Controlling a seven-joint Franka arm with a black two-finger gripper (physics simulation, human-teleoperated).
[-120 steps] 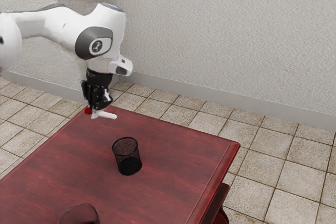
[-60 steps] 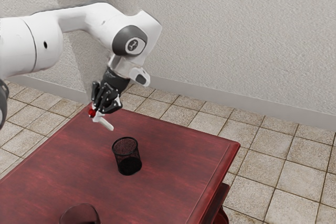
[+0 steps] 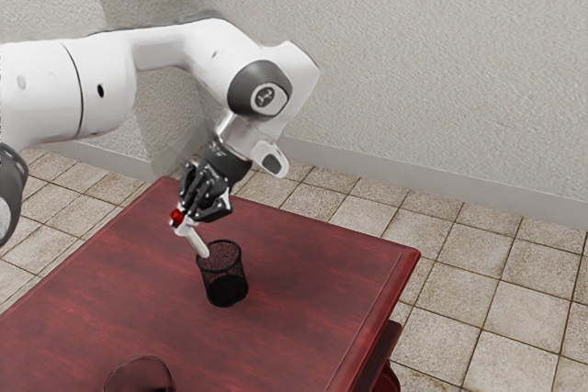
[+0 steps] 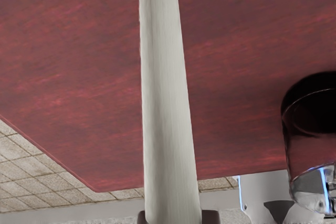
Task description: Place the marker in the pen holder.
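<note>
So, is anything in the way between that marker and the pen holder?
Nothing visible is. The marker, held between my fingers, slants down with its lower end by the pen holder's rim. The dark rounded object sits off to one side.

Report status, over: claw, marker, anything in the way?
Claw shut on the marker. Marker tilted, lower end at the pen holder's rim; can't tell if inside. Possible snag: that rim. Over.

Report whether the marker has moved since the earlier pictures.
Yes: the marker now sits lower in the exterior view, nearer the unmoved holder.
</note>
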